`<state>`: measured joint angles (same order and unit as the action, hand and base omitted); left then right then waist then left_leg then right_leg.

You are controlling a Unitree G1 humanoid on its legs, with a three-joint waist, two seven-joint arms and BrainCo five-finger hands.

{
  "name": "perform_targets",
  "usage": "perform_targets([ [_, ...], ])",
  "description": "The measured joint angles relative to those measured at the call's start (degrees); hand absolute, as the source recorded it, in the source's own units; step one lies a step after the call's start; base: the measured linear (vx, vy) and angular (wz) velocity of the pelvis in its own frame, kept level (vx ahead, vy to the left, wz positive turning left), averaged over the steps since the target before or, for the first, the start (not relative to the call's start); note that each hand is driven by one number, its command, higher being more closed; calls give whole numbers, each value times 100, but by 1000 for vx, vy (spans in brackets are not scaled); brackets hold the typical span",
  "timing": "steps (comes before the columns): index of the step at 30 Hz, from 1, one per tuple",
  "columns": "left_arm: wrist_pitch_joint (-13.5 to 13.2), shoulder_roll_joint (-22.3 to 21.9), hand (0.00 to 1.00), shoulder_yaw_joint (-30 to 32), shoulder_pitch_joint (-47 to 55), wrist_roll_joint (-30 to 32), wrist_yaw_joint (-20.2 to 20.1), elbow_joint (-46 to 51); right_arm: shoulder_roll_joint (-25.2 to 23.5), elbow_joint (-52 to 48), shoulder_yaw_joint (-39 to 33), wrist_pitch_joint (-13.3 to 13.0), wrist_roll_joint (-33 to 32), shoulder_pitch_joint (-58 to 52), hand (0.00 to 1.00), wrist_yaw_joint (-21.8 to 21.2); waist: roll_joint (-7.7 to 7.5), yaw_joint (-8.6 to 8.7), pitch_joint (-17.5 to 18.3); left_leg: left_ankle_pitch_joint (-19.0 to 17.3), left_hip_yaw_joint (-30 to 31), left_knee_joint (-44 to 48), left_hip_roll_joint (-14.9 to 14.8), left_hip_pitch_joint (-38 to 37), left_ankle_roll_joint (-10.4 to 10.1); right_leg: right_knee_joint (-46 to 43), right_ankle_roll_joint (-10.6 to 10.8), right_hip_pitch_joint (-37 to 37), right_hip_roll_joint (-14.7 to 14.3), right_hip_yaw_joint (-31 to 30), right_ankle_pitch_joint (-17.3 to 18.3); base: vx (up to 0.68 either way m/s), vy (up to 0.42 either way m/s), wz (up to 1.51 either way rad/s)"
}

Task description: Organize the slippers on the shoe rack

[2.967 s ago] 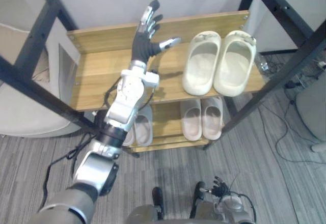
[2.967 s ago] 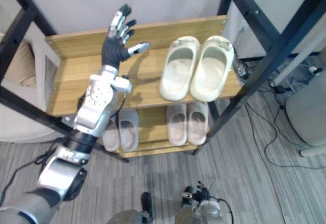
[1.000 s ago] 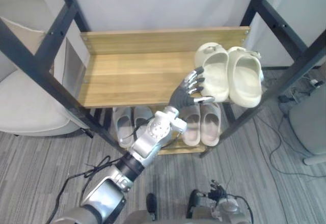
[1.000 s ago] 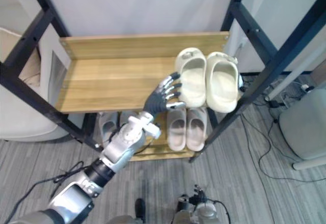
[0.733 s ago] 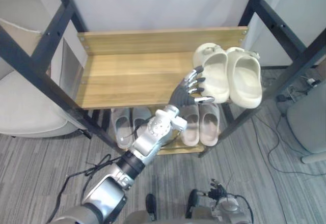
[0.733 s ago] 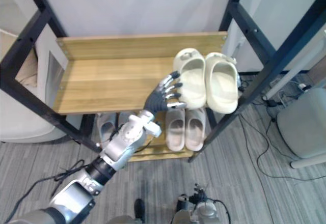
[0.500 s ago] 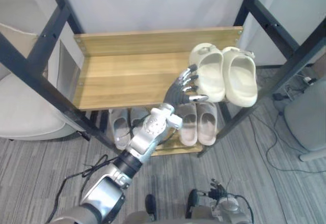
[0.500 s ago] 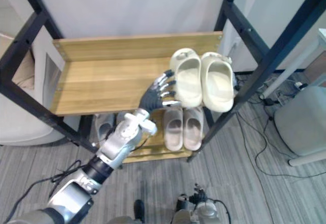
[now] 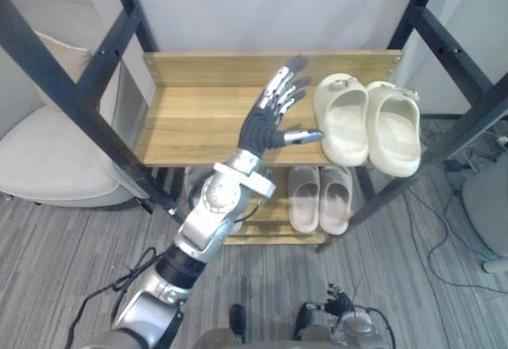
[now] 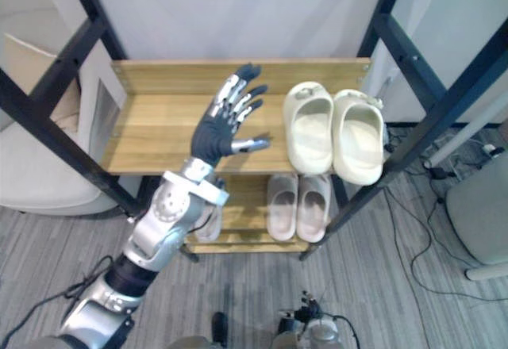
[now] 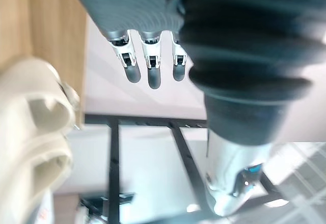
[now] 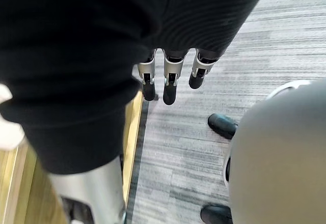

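Observation:
A pair of cream slippers [image 9: 369, 123] lies side by side at the right end of the wooden top shelf [image 9: 198, 119], toes slightly over the front edge. My left hand [image 9: 266, 127] hovers open over the shelf just left of them, fingers spread, thumb pointing at the nearer slipper with a small gap. In the left wrist view its straight fingers [image 11: 147, 66] show beside a cream slipper [image 11: 30, 142]. A beige pair [image 9: 321, 198] sits on the lower shelf. My right hand [image 9: 345, 317] hangs low near the floor, its fingers [image 12: 168, 81] relaxed and holding nothing.
Black frame posts [image 9: 468, 119] slant across both sides of the rack. A pale cushioned seat [image 9: 48, 151] stands to the left. A grey slipper [image 10: 208, 220] peeks out behind my left arm on the lower shelf. The left half of the top shelf is bare wood.
My left hand has lifted from the front edge by the cream slippers and moved back and left over the shelf. The view itself has shifted. The slippers stay at the right end.

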<state>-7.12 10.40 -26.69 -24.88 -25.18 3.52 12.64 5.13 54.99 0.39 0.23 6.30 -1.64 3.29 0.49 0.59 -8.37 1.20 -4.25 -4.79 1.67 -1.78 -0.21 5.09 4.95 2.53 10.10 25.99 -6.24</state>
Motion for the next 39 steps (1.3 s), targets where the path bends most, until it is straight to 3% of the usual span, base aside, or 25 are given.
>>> perform_targets([
  [6,1,5,0,-483,835,-431,-355,605,28,115,183,-2,16,-54,0,-2,40,-123,203,-6,281,25,-6,-18,-13,0,1,189,-11,298,105,9,-14,26],
  [11,58,-6,0,-676,1508,-542,-635,567,46,247,215,-39,38,-48,0,-1,33,-165,304,4,451,43,-1,-38,-24,-1,15,317,-10,499,155,12,-11,22],
  [14,98,4,0,-717,2026,-536,-777,59,54,242,215,-39,44,-31,0,2,27,-247,314,3,500,103,1,-123,-30,0,0,450,-23,546,187,15,-12,7],
  [20,469,99,0,-660,3042,-244,-908,-1756,50,245,213,-37,50,10,0,9,2,-304,341,10,561,106,-20,-137,-51,1,-1,505,-50,629,228,-6,-8,6],
  [25,530,94,0,-90,3430,374,-1010,-2912,20,281,210,-39,50,47,0,11,-65,-351,318,3,547,101,-24,-229,-61,4,7,570,-54,614,236,0,0,0],
  [28,518,-36,0,603,3449,881,-936,-3759,-60,304,211,-44,53,52,0,12,-153,-372,342,-5,531,97,-33,-227,-71,18,6,571,-60,600,256,2,4,-2],
  [34,500,-221,0,1708,3447,1725,-490,-5260,-81,317,209,-50,58,48,0,12,-252,-378,300,-24,485,80,-41,-235,-99,31,7,557,-66,542,254,8,8,-3],
  [39,490,-304,0,2330,3456,1930,-132,-5849,-89,317,206,-57,58,50,0,21,-262,-390,299,-32,456,-1,-54,-277,-117,28,9,549,-78,508,257,30,10,-4],
])
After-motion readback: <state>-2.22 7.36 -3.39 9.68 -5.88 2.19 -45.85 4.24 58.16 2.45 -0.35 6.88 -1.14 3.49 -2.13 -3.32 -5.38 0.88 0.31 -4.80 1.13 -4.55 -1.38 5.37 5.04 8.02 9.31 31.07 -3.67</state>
